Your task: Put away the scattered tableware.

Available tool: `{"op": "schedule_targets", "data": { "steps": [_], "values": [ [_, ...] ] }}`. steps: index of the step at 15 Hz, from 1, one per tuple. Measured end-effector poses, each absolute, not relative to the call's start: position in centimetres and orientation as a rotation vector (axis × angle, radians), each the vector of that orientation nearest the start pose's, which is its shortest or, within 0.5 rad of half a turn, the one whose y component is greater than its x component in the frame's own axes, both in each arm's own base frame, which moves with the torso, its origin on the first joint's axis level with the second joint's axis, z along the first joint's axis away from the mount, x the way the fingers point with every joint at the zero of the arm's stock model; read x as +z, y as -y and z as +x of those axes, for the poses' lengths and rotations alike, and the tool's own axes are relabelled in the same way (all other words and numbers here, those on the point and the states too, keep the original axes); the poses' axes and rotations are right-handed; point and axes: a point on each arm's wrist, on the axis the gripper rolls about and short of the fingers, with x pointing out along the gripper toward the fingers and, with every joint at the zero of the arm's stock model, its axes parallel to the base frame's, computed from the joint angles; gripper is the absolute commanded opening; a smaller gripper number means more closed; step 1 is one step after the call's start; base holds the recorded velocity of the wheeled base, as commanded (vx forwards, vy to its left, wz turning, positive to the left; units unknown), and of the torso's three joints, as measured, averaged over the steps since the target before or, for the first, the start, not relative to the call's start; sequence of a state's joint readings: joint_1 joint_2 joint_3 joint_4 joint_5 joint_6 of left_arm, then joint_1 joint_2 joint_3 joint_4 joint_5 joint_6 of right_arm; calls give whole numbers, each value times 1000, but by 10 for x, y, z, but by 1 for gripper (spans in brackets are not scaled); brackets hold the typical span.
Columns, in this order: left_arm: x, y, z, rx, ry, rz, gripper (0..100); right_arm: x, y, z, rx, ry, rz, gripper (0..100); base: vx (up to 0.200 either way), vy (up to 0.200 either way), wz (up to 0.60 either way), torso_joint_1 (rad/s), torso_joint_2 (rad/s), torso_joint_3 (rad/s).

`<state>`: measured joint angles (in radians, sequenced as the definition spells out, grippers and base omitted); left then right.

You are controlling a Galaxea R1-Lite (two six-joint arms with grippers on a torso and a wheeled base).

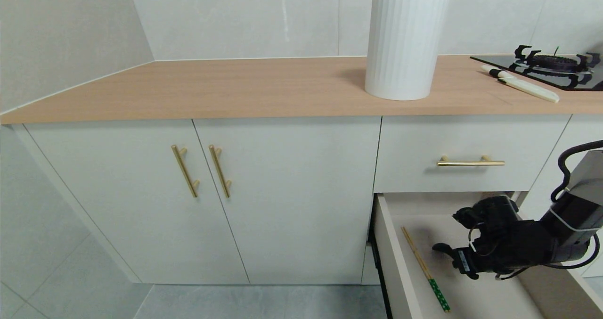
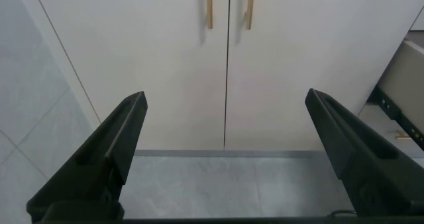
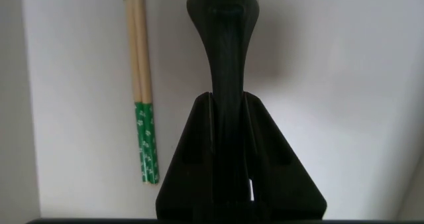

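Right gripper (image 1: pixel 460 258) holds a black spoon (image 1: pixel 441 248) inside the open drawer (image 1: pixel 390 243).
Jaws clamped on the handle; chopsticks (image 1: pixel 424 272) lie at the spoon's 9 o'clock. It should lower flat beside them, not touching, then release. Left gripper (image 2: pixel 225 98) jaws wide apart, holding nothing.

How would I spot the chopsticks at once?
Below the wooden countertop, look into the open drawer at lower right. The chopsticks lie near its left wall: a pale wooden pair with green patterned ends, unlike the black utensil held beside them.
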<state>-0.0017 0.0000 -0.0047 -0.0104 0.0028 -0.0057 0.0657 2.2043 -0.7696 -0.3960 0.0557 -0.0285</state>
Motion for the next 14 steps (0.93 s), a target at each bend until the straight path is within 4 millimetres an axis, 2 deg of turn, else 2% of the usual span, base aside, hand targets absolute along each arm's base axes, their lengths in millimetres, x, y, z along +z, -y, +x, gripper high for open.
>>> {"op": "schedule_targets", "data": {
  "steps": [7, 8, 14],
  "values": [
    [78, 0, -23, 1, 15, -6, 100, -17, -23, 330, 122, -1036, -31, 0, 0, 0, 0, 0, 0, 0],
    [78, 0, -23, 1, 15, -6, 100, -18, -23, 330, 121, -1038, -30, 100, 0, 0, 0, 0, 0, 0],
    [78, 0, -23, 1, 15, -6, 100, -17, -23, 330, 119, -1038, -23, 100, 0, 0, 0, 0, 0, 0]
  ]
}}
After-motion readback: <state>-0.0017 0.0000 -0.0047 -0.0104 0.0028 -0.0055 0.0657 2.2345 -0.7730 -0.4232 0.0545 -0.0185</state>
